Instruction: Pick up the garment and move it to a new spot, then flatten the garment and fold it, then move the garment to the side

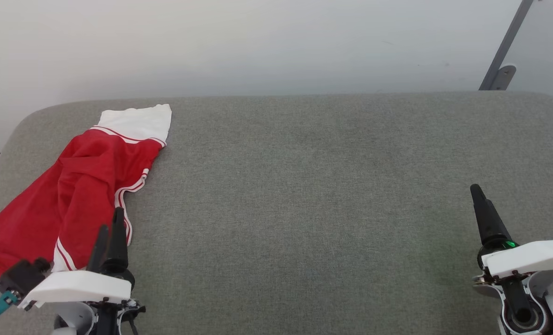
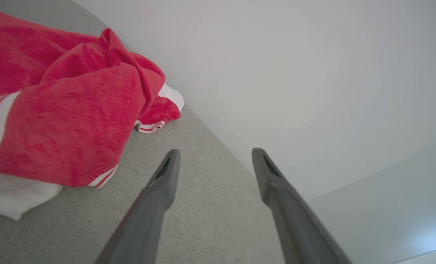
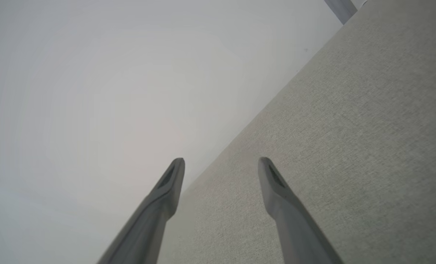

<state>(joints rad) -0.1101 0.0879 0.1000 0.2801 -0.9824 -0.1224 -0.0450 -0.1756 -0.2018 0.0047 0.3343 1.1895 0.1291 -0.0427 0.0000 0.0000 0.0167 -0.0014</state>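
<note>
Garment (image 1: 76, 195) sits at the left of the head view, a crumpled red heap running from a white panel at upper left down to the lower left corner, on the grey cloth-covered table (image 1: 304, 186). It's bunched, not flat, so we judge the pick-up hasn't begun. Left gripper (image 1: 111, 223) is at lower left, its tips overlapping the striped hem in the picture. It's the nearer arm, so probably the one to make the grab. Right gripper (image 1: 483, 209) is at lower right, well apart from the cloth over bare table, and looks parked out of the way. The middle of the table looks free for the new spot. Pale plain wall (image 1: 257, 42) runs behind, with a grey metal strut (image 1: 504, 51) at upper right.

Left wrist view: fingers (image 2: 166, 176) are spread apart with nothing between them, over bare grey weave. The red folds fill the upper left, just beside the left finger and not touching it. A white panel lies at lower left.

Right wrist view: fingers (image 3: 276, 183) are also spread and empty. Textured grey table is on the right, blank wall on the left, and a bit of the strut shows at the top right.
</note>
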